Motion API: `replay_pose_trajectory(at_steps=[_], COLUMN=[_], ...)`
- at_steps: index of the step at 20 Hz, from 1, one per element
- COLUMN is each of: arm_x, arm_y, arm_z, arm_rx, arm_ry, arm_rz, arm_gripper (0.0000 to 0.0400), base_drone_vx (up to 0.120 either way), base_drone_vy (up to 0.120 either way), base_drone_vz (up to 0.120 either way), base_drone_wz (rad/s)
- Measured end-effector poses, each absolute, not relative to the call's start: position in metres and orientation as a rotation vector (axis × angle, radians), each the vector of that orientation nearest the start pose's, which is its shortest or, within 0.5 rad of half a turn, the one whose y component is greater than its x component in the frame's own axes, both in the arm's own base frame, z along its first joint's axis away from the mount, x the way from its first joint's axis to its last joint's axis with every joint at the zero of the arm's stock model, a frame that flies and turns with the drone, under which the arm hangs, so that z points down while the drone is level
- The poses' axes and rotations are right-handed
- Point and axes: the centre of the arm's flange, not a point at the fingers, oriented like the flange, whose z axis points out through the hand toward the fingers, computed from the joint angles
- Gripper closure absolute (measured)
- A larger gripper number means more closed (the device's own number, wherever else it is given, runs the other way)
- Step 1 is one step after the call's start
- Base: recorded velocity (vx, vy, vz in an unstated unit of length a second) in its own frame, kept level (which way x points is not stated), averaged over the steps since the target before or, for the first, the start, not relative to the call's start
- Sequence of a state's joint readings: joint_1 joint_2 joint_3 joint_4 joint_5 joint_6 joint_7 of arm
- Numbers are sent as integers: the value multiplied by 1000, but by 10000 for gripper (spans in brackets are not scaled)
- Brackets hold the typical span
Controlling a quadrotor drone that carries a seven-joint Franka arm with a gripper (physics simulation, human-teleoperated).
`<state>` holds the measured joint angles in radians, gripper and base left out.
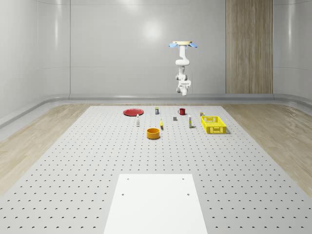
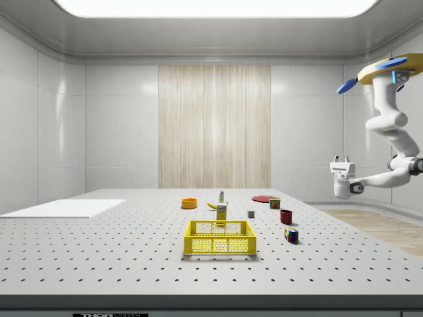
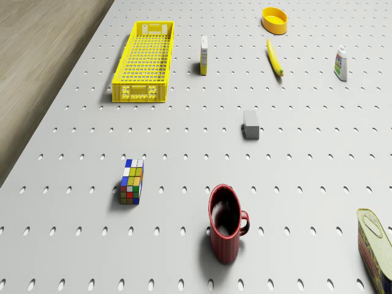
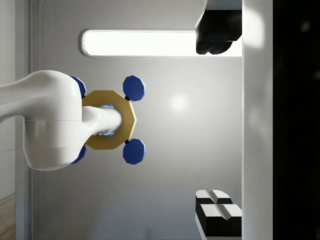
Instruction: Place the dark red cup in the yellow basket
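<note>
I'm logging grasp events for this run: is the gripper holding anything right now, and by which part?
Nothing is held. The gripper hangs open in the air below the hovering drone, while the dark red cup stands on the table, untouched.

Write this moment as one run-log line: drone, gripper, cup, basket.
drone: hovering high above table's far edge, near cup | gripper: open, aloft, pointing upward | dark red cup: upright on table, untouched | yellow basket: empty

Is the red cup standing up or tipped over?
Standing up. The dark red cup sits on its base on the table, open mouth facing upward, handle sideways.
</note>
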<state>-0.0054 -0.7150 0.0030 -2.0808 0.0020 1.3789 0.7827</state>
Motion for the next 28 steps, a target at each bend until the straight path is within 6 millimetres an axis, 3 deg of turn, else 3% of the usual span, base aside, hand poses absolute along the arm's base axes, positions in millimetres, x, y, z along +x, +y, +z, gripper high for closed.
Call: replay_pose_trajectory(at_steps=[8,28], arm_x=[304,303], arm_y=[0,0], arm_z=[689,691], arm_rx=[-2896,-2894], arm_ry=[1199,1199], arm_rz=[-28,-53], arm_gripper=[0,0], base_drone_vx=[5,120], base_drone_vy=[-30,0], base_drone_vz=[0,0], base_drone_wz=[0,0])
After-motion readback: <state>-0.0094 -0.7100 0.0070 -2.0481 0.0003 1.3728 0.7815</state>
